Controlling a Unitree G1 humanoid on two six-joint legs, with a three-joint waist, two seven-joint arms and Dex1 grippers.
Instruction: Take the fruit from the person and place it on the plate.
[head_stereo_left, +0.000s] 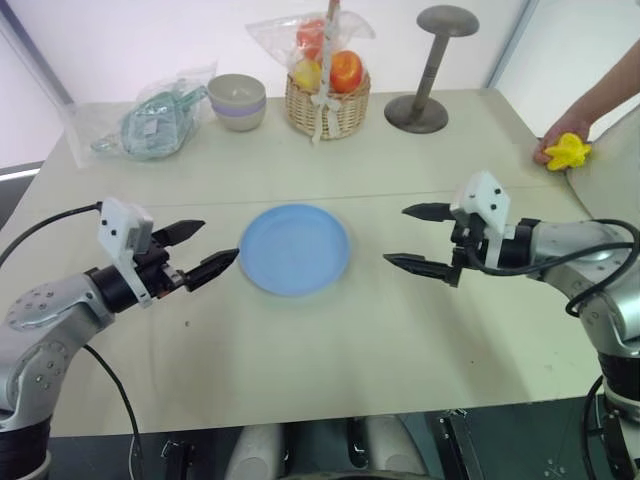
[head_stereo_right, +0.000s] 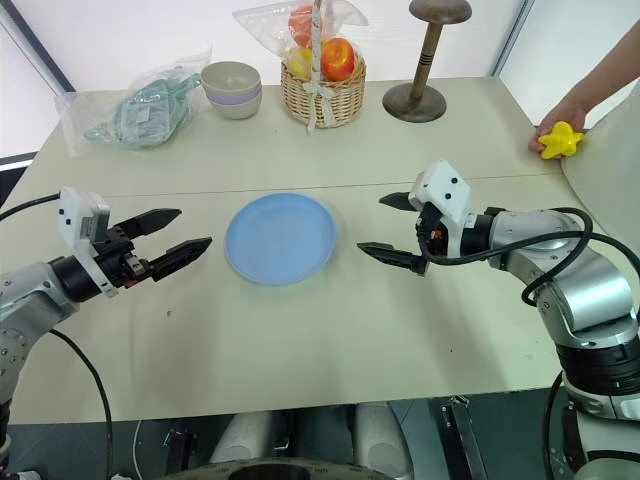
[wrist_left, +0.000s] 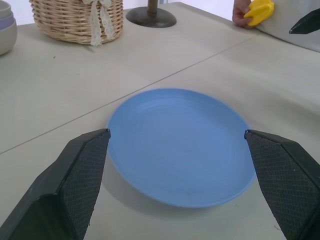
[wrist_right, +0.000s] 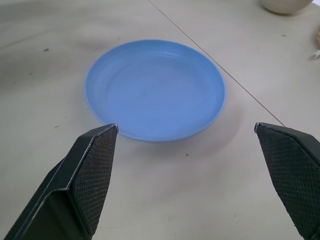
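Note:
The light blue plate (head_stereo_left: 296, 248) lies flat in the middle of the table with nothing on it. At the far right edge a person's hand (head_stereo_left: 553, 143) holds the yellow ridged fruit (head_stereo_left: 568, 152) against the tabletop. My left gripper (head_stereo_left: 195, 250) hovers open just left of the plate, pointing at it. My right gripper (head_stereo_left: 418, 238) hovers open to the plate's right, also pointing at it. Both grippers hold nothing. The fruit is well behind and to the right of my right gripper.
At the back stand a wicker basket (head_stereo_left: 327, 104) with bagged round fruits, a grey-lilac bowl (head_stereo_left: 237, 101), a plastic bag of teal items (head_stereo_left: 150, 122) and a brown stand with a round base (head_stereo_left: 430, 70). A pale seam (head_stereo_left: 420, 193) crosses the table behind the plate.

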